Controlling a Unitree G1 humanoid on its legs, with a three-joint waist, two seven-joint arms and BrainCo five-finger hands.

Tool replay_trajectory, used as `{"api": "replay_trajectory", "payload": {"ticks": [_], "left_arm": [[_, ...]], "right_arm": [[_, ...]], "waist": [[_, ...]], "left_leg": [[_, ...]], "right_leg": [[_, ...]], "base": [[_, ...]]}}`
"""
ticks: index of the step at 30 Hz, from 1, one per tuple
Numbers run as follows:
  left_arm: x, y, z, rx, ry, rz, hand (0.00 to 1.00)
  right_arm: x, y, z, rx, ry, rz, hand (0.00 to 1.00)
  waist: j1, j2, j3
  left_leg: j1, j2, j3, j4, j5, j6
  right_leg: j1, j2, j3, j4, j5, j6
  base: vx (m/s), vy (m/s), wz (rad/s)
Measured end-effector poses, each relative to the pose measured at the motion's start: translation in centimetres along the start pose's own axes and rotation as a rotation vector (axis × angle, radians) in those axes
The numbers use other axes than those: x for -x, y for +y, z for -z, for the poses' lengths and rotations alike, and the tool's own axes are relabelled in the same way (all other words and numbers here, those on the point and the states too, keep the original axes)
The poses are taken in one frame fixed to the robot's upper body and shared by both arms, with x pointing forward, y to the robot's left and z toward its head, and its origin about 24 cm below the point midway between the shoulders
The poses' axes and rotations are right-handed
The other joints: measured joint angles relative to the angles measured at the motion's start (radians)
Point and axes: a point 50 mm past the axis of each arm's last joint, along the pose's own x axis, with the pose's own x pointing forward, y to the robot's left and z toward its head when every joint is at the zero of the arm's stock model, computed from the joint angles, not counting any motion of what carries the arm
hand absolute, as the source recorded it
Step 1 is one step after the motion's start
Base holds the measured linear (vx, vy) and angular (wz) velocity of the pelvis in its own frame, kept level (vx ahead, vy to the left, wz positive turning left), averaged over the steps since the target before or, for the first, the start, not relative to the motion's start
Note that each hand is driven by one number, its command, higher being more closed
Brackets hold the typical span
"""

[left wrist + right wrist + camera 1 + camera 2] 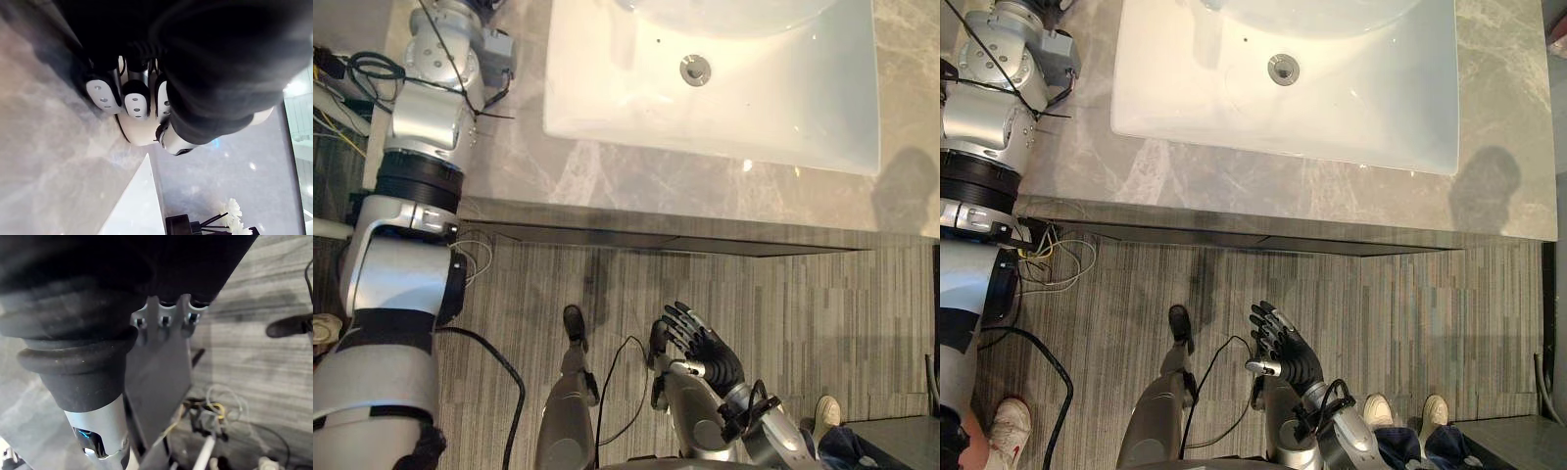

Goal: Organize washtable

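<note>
Across the upper frame, the grey marble washtable [705, 186] is carrying a white rectangular basin [783, 98] with a round metal drain [695, 70]. Low at centre, the right hand [703, 345] is hanging over the grey striped floor [803, 313], fingers spread straight. Seen from its wrist, the left hand [134, 100] is resting against a cream rounded object [142, 138] on the marble; I cannot tell whether it is gripping.
</note>
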Motion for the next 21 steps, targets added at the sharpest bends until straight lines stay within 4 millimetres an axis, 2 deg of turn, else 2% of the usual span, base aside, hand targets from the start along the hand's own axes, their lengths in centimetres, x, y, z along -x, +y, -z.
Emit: {"api": "replay_trajectory", "payload": {"ticks": [4, 6, 9, 10, 11, 12, 13, 14, 16, 17, 18, 20, 21], "left_arm": [[-0.3, -0.3, -0.1, 0.003, 0.009, 0.003, 1.0], [0.0, -1.9, 0.1, 0.066, 0.004, 0.036, 1.0], [2.5, -4.8, 1.1, 0.162, -0.036, 0.125, 1.0], [4.2, -6.2, 2.1, 0.22, -0.045, 0.164, 1.0], [5.1, -6.8, 2.2, 0.253, -0.058, 0.184, 1.0], [6.9, -7.8, 2.5, 0.33, -0.078, 0.22, 1.0], [9.1, -8.5, 3.3, 0.412, -0.069, 0.248, 1.0], [10.2, -8.8, 4.0, 0.446, -0.051, 0.257, 1.0], [15.5, -8.8, 7.5, 0.551, 0.074, 0.239, 1.0], [17.0, -8.6, 8.5, 0.577, 0.116, 0.223, 1.0], [19.9, -8.3, 9.7, 0.631, 0.182, 0.193, 1.0], [24.7, -7.7, 10.9, 0.699, 0.281, 0.127, 1.0], [26.0, -7.4, 11.0, 0.711, 0.305, 0.105, 1.0]], "right_arm": [[0.1, -0.2, -0.1, 0.004, -0.003, 0.013, 0.0], [-0.1, -0.2, -0.2, 0.004, -0.006, 0.015, 0.0], [-0.6, 0.0, -0.5, 0.007, -0.023, 0.006, 0.0], [-1.2, 0.0, -0.9, 0.016, -0.042, -0.005, 0.0], [-1.4, 0.0, -1.2, 0.02, -0.052, -0.01, 0.0], [-1.9, 0.0, -1.5, 0.024, -0.069, -0.011, 0.0], [-2.1, -0.1, -1.8, 0.028, -0.079, -0.011, 0.0], [-2.1, -0.1, -1.8, 0.03, -0.082, -0.008, 0.0], [-1.9, -1.1, -1.9, 0.037, -0.084, 0.036, 0.0], [-1.8, -1.5, -1.8, 0.042, -0.077, 0.057, 0.0], [-1.5, -2.4, -1.5, 0.052, -0.062, 0.105, 0.0], [-0.8, -3.9, -1.2, 0.06, -0.043, 0.19, 0.0], [-0.6, -4.2, -1.1, 0.059, -0.043, 0.212, 0.0]], "waist": [[-0.001, 0.0, 0.0], [-0.001, 0.0, 0.0], [0.001, 0.002, -0.001], [0.002, 0.007, -0.003], [0.005, 0.009, -0.004], [0.016, 0.015, -0.007], [0.026, 0.025, -0.012], [0.028, 0.032, -0.016], [0.033, 0.076, -0.06], [0.037, 0.088, -0.077], [0.052, 0.111, -0.101], [0.06, 0.142, -0.141], [0.062, 0.148, -0.152]], "left_leg": [[0.002, 0.0, -0.001, 0.0, 0.0, 0.0], [0.012, -0.002, -0.008, 0.0, 0.0, 0.0], [0.038, -0.005, -0.015, 0.0, 0.0, 0.0], [0.047, -0.007, -0.018, 0.0, 0.0, 0.0], [0.05, -0.008, -0.018, -0.001, -0.001, 0.0], [0.058, -0.008, -0.016, -0.001, -0.001, -0.001], [0.074, -0.008, -0.013, -0.001, -0.001, -0.001], [0.084, -0.009, -0.013, -0.001, -0.001, -0.001], [0.116, -0.013, -0.011, -0.007, -0.011, -0.002], [0.12, -0.013, -0.009, -0.007, -0.014, -0.003], [0.139, -0.013, -0.003, -0.007, -0.02, -0.001], [0.17, -0.015, -0.001, -0.007, -0.03, -0.006], [0.177, -0.015, -0.001, -0.007, -0.031, -0.007]], "right_leg": [[0.003, 0.0, -0.001, 0.001, 0.0, 0.0], [0.017, -0.001, -0.004, 0.0, 0.0, 0.0], [0.045, -0.004, -0.003, 0.0, -0.001, 0.0], [0.053, -0.007, -0.003, 0.0, -0.005, 0.003], [0.056, -0.008, -0.003, 0.001, -0.006, 0.004], [0.06, -0.008, 0.0, 0.002, -0.008, 0.008], [0.075, -0.008, 0.0, 0.004, -0.009, 0.009], [0.085, -0.009, -0.001, 0.005, -0.01, 0.009], [0.11, -0.014, -0.001, 0.019, -0.029, 0.008], [0.111, -0.015, -0.001, 0.023, -0.032, 0.009], [0.125, -0.016, 0.003, 0.026, -0.04, 0.009], [0.149, -0.019, 0.002, 0.028, -0.054, 0.007], [0.155, -0.019, 0.001, 0.027, -0.055, 0.007]], "base": [[0.0, 0.0, 0.0], [0.01, 0.005, 0.09], [0.03, 0.02, 0.05], [0.0, 0.0, 0.0], [0.0, 0.0, 0.0], [-0.01, 0.026, -0.04], [0.0, 0.021, -0.03], [0.0, 0.0, 0.0], [0.0, 0.013, 0.02], [0.0, 0.026, -0.09], [0.02, 0.022, -0.09], [0.0, 0.013, -0.03], [0.0, 0.016, 0.03]]}}
